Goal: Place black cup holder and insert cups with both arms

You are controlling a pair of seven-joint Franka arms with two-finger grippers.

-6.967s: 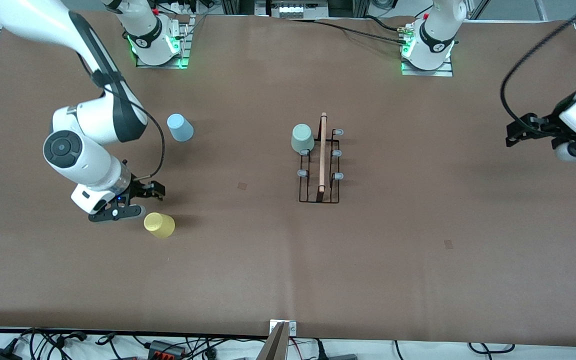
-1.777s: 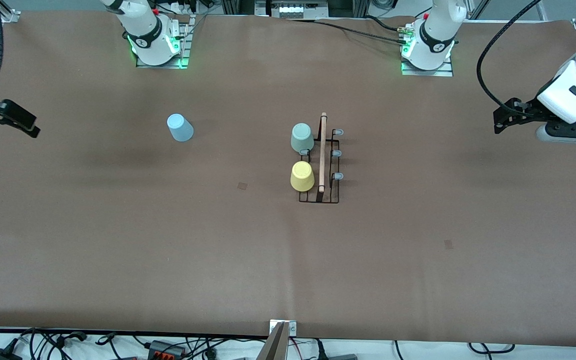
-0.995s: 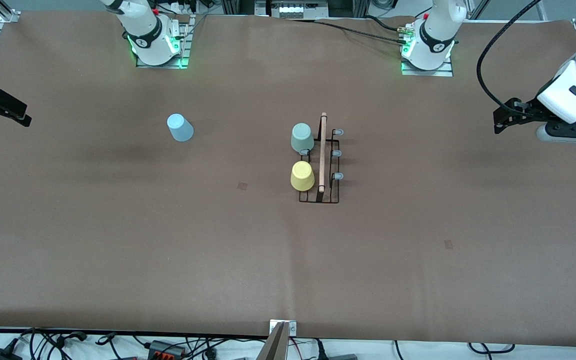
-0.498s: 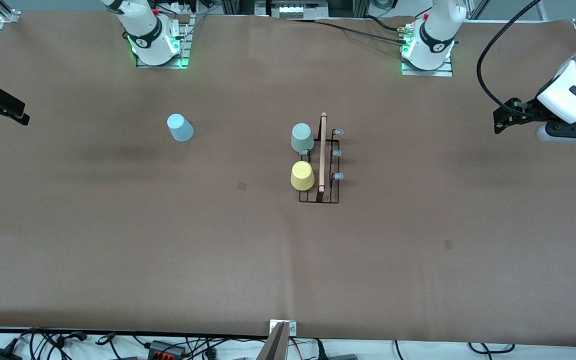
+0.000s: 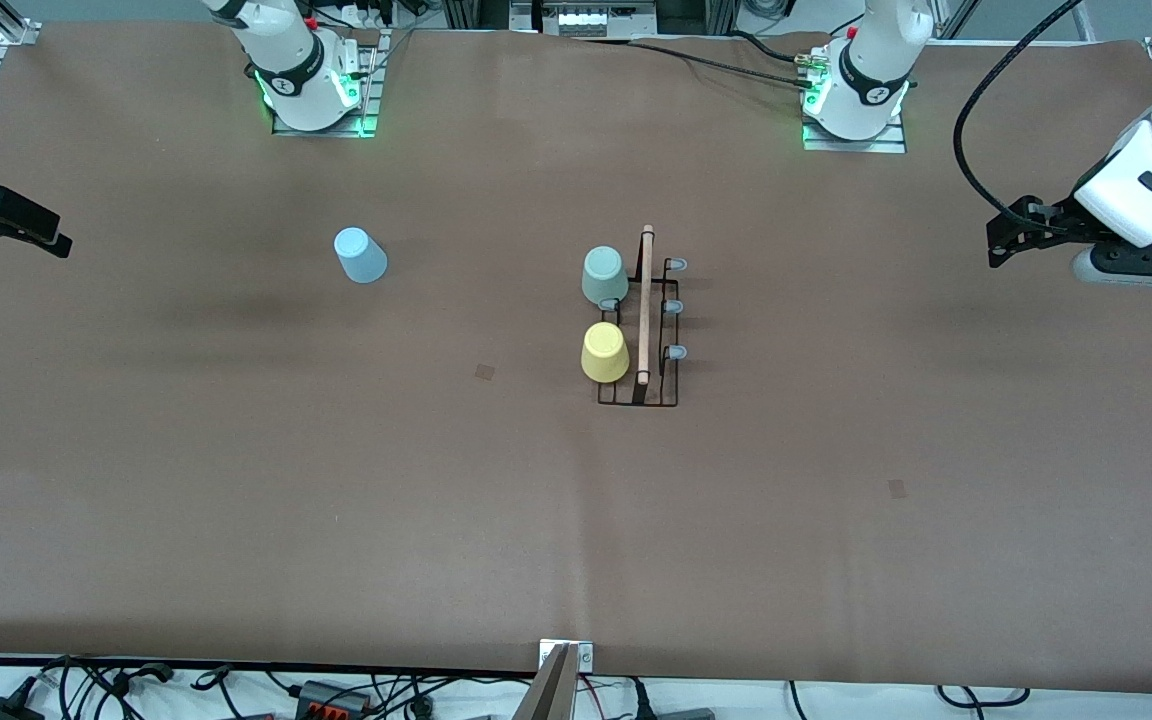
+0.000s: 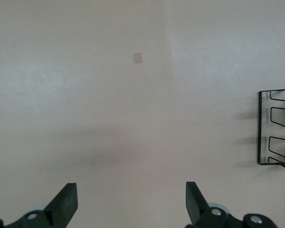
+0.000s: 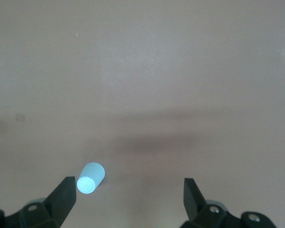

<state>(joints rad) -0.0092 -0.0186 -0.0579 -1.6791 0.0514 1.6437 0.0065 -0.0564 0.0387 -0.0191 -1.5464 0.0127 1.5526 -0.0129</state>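
From the front, the black cup holder sits mid-table with the grey-green cup and yellow cup upended on its prongs; the light blue cup stands alone toward the right arm's end. The left gripper waits over its end of the table.

Left wrist view: the left gripper's fingers are spread, empty.

Right wrist view: the right gripper is parted too, holding nothing (over bare table) — the blue cup looks light, stiff and slick, so pinch its sidewall.
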